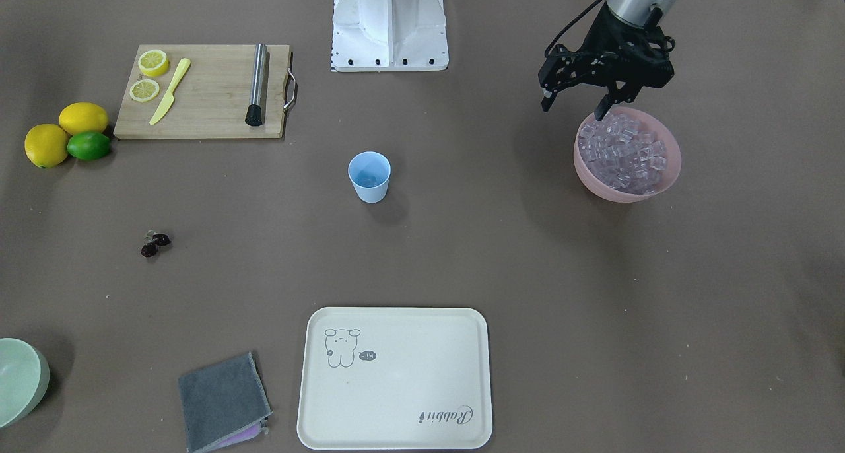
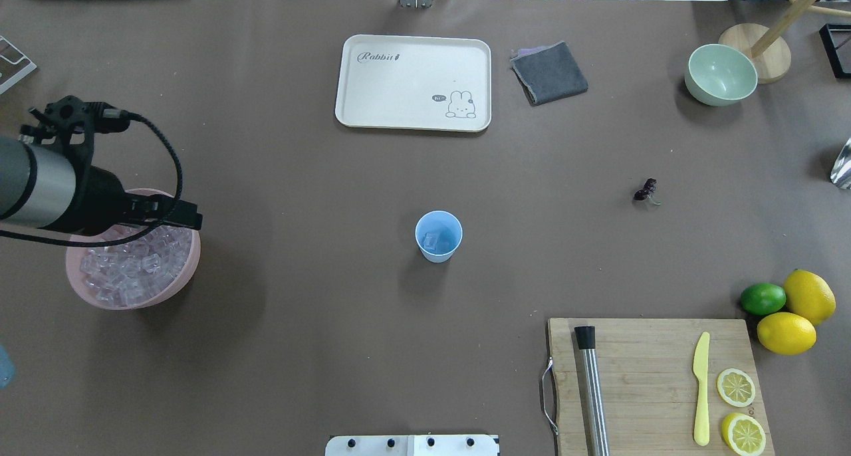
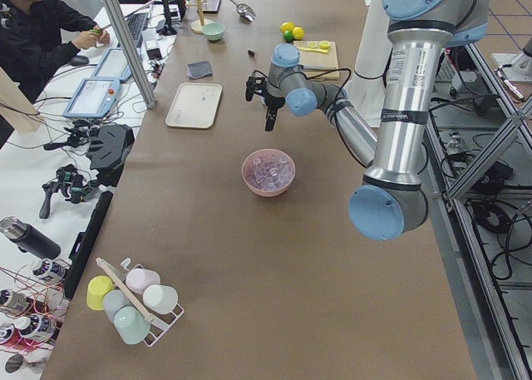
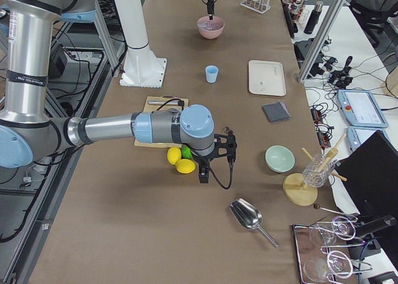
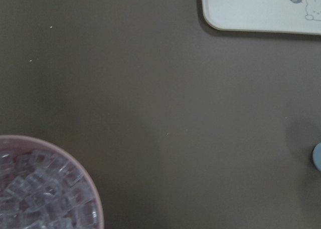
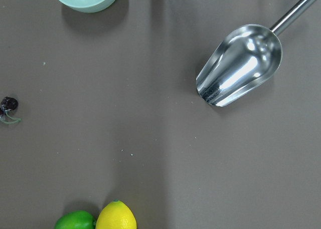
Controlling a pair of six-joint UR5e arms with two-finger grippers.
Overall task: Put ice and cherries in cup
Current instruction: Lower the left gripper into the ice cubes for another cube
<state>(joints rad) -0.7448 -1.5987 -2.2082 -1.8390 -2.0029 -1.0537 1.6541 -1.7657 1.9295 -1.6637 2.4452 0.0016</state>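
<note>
left gripper [image 1: 573,107] spread, apparently empty, over pink bowl [image 1: 627,197] on left side of table [image 1: 462,255] | risk: ice [image 1: 624,152] may slip before cup [image 1: 370,175]

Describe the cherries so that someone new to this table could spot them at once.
Start at the cutting board on the robot's right, near its base. Between it and the green bowl, alone, lie the cherries. They are a tiny near-black pair on thin stems, far smaller than the lemons and lime beside the board.
</note>
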